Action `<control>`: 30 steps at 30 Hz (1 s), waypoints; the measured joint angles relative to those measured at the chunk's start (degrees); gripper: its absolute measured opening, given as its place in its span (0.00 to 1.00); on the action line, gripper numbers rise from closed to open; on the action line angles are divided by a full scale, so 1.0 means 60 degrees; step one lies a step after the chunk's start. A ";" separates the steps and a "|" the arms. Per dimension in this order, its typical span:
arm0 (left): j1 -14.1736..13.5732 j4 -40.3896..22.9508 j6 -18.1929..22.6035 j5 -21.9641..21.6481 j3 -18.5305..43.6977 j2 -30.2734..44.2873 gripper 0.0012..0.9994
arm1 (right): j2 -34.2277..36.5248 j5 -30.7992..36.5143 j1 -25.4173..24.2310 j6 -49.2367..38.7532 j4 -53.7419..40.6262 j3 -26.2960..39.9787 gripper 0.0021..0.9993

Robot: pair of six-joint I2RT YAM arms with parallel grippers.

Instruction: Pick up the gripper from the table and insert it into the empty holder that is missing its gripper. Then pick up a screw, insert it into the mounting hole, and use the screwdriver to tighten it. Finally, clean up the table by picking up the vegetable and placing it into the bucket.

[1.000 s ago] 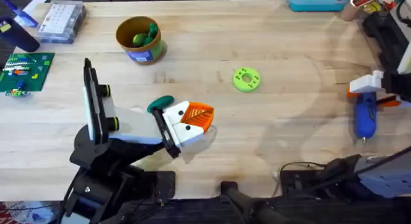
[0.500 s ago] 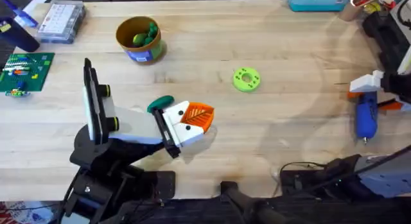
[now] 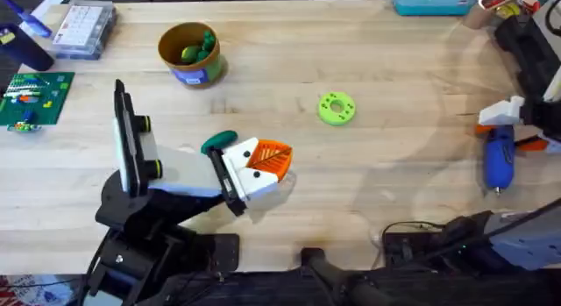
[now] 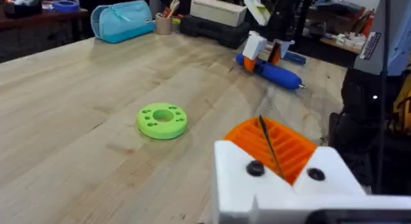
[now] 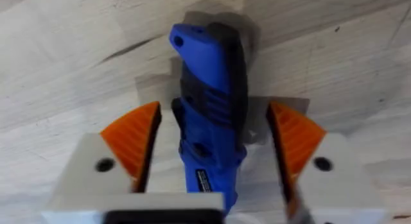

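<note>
The right gripper (image 5: 215, 147) sits over the screwdriver (image 5: 210, 102), its orange pads (image 5: 136, 137) spread apart with a gap on either side of the blue handle, so neither pad touches it. The handle lies on the table (image 3: 394, 69) between the fingers and runs on past the fingertips. From overhead the screwdriver (image 3: 500, 157) lies near the table's right edge, its thin metal tip pointing toward the robot, with the right gripper (image 3: 501, 122) at its far end.

The left gripper (image 3: 267, 161) rests low near the middle of the table, its orange pads pressed together with only a dark seam between them; nothing is held. In the left wrist view the closed fingers (image 4: 273, 144) point across bare wood, with a lime-green ring (image 4: 162, 120) lying flat ahead of the fingertips and off to one side, well apart from them. Farther beyond the fingertips the screwdriver (image 4: 270, 68) lies with the right gripper (image 4: 262, 47) at its handle.

The bucket (image 3: 189, 53) stands upright toward the far left of the table, well away from both grippers, with green vegetables (image 3: 200, 48) inside it. A green piece (image 3: 219, 141) pokes out just behind the left gripper's body; what it is cannot be told
</note>
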 joint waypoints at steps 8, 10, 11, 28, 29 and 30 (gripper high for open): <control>0.0000 0.0000 0.0000 0.0000 0.0000 0.0000 0.02 | 0.0000 0.0261 -0.0004 0.0040 0.0171 0.0000 0.06; 0.0000 -0.0004 0.0000 0.0000 0.0000 0.0000 0.02 | 0.0000 0.0438 -0.0004 0.0058 0.0246 0.0000 0.02; 0.0000 -0.0004 0.0000 0.0000 0.0000 0.0000 0.02 | 0.0000 0.0489 -0.0004 0.0059 0.0286 -0.0003 0.02; 0.0000 -0.0011 0.0000 0.0000 0.0000 0.0000 0.02 | -0.0511 0.0292 -0.0004 0.1487 0.0353 0.0127 0.02; 0.0000 -0.0011 0.0000 0.0000 0.0000 0.0000 0.02 | -0.0688 0.0149 -0.0004 0.1496 0.0343 0.0197 0.02; 0.0000 -0.0011 0.0000 0.0000 0.0000 0.0000 0.02 | -0.0890 -0.0018 -0.0004 0.1516 0.0348 0.0259 0.02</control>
